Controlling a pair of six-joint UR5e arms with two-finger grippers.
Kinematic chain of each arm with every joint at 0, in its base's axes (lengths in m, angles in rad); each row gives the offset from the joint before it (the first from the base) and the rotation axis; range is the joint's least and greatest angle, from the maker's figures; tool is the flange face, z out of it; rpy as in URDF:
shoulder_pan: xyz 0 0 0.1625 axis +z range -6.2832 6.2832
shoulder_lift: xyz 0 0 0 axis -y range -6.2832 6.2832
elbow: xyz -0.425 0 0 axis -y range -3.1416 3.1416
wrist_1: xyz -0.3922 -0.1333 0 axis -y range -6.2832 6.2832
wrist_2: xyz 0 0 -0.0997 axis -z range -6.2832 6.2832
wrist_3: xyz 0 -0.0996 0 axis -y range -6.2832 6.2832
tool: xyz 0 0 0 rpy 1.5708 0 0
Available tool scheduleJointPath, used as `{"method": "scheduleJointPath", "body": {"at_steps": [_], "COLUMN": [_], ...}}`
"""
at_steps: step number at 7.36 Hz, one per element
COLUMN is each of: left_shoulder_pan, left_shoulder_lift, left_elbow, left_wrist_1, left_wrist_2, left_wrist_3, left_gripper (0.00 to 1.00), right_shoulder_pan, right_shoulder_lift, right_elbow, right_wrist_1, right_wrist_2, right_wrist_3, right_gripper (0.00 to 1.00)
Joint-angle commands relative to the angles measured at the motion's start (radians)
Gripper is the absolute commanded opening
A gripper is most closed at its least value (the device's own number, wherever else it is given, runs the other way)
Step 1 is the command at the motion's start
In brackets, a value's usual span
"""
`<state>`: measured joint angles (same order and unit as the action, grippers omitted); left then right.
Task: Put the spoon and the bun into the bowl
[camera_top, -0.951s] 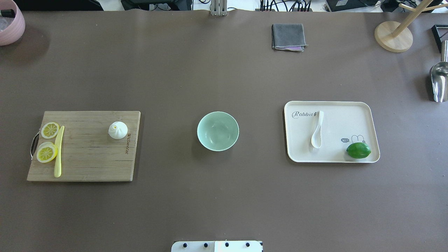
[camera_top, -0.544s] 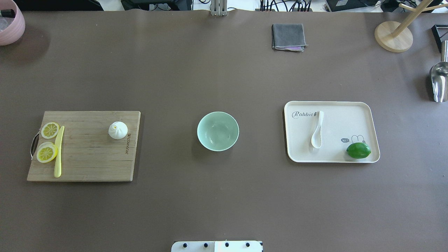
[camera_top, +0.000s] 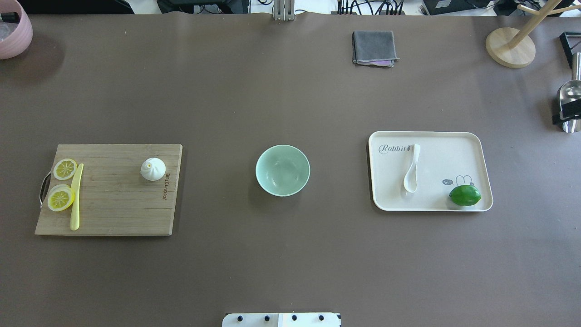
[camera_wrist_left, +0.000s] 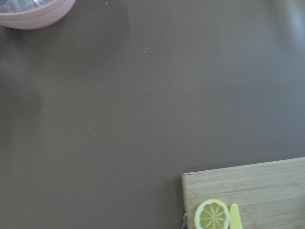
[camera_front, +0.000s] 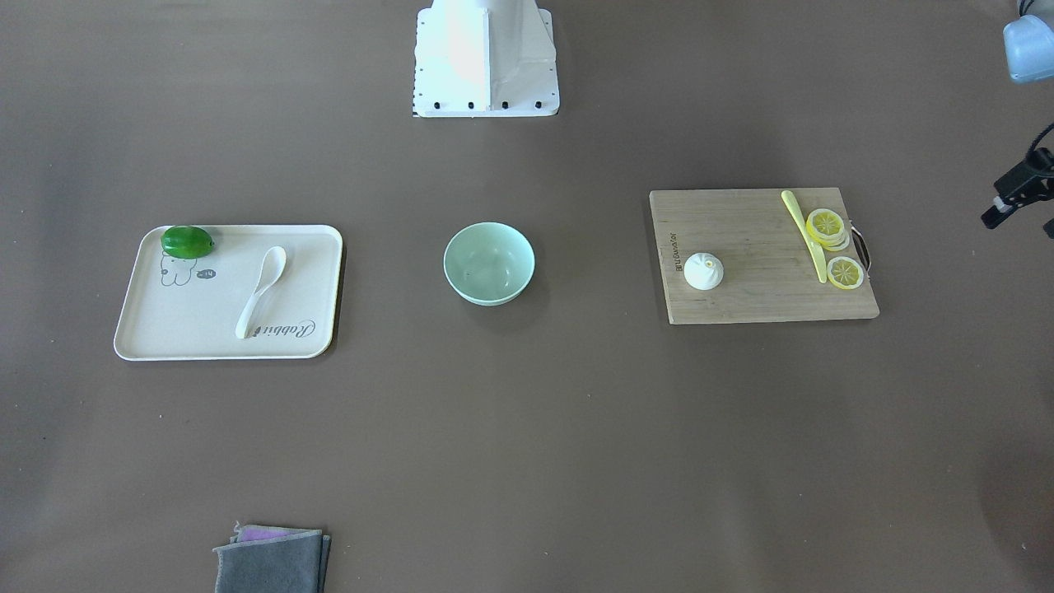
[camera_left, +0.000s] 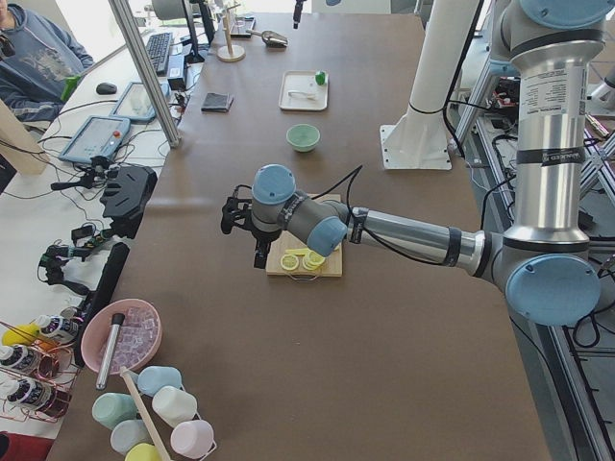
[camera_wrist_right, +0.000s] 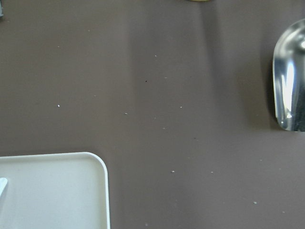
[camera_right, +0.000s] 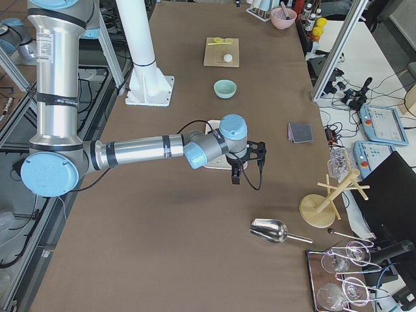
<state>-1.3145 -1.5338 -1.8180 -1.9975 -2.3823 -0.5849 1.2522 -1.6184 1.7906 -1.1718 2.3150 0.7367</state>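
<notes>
Newly edged into the overhead view's right side, the right gripper [camera_top: 564, 119] overlaps the metal scoop [camera_top: 571, 94].
On the cream tray [camera_top: 472, 147] lies the spoon [camera_top: 411, 169], on the cutting board [camera_top: 113, 204] the bun [camera_top: 153, 169], the bowl [camera_top: 282, 170] between them. The left gripper [camera_left: 259, 254] seems to hover off the board's end by the lemon slices [camera_top: 61, 198]. Both grippers' fingers are apart.

bun [camera_top: 153, 169] on board [camera_top: 113, 204], left | bowl [camera_top: 268, 182] centre | spoon [camera_top: 411, 172] on tray [camera_top: 454, 154], right

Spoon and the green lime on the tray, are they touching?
Apart. The overhead view shows the spoon and the lime with a stretch of bare tray between them.
</notes>
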Motion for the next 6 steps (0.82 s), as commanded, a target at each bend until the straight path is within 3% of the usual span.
{"method": "scheduleJointPath", "body": {"at_steps": [1,3,6], "left_shoulder_pan": [0.18,0.277,0.297], "left_shoulder_lift": [-0.082,-0.159,-0.17], "left_elbow": [-0.037,-0.027,-0.018], "left_wrist_1": [-0.012,-0.009,-0.009], "left_wrist_2": [0.125,0.176,0.206], "left_wrist_3": [-0.221,-0.346,-0.348], "left_gripper": [0.99,0.98,0.97], "right_shoulder_pan": [-0.193,-0.371,-0.474], "right_shoulder_lift": [0.104,0.168,0.224], "right_elbow": [0.016,0.018,-0.065], "right_wrist_1": [0.049,0.049,0.05], "right_wrist_2": [-0.093,-0.249,-0.273], "right_wrist_3": [0.362,0.577,0.578], "right_gripper": [0.96,0.92,0.86]}}
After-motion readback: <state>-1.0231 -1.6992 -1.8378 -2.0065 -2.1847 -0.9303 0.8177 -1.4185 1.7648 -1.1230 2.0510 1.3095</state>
